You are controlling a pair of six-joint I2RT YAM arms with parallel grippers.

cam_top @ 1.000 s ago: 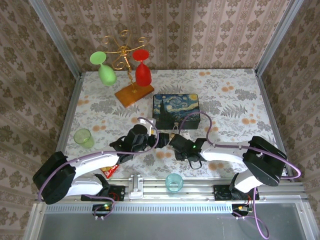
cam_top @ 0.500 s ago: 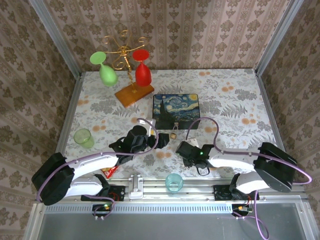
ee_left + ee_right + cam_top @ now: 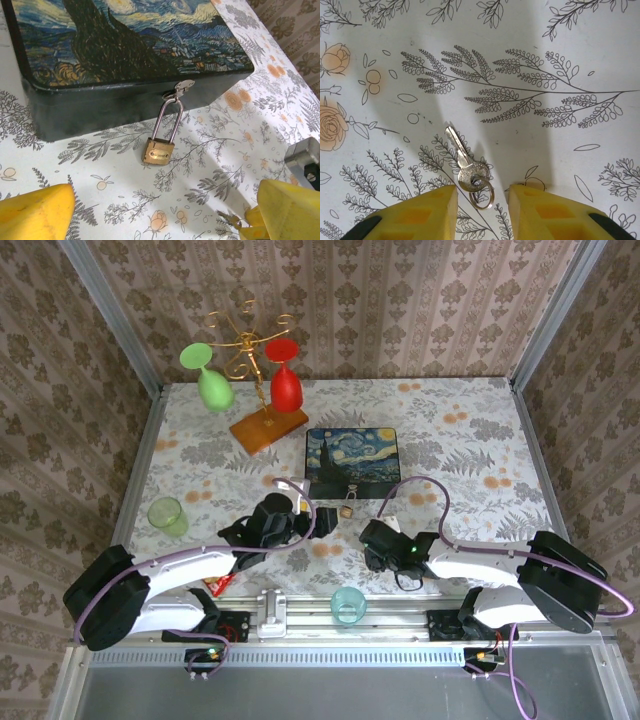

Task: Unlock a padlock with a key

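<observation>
Brass padlock (image 3: 159, 151), stamp illegible, on clasp (image 3: 181, 89) of Starry Night box (image 3: 125, 45)

The table (image 3: 470, 440) bears a painted box (image 3: 351, 460), the padlock (image 3: 159, 150), the key (image 3: 463, 161), a green cup (image 3: 167, 515) and a wooden stand (image 3: 268, 428).

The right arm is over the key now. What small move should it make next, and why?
Probably ease the right gripper down a little and shut its jaws on the head of the key. The key lies flat on the table, its head between the open jaws, not gripped yet, and the padlock hangs from the clasp of the box.
</observation>
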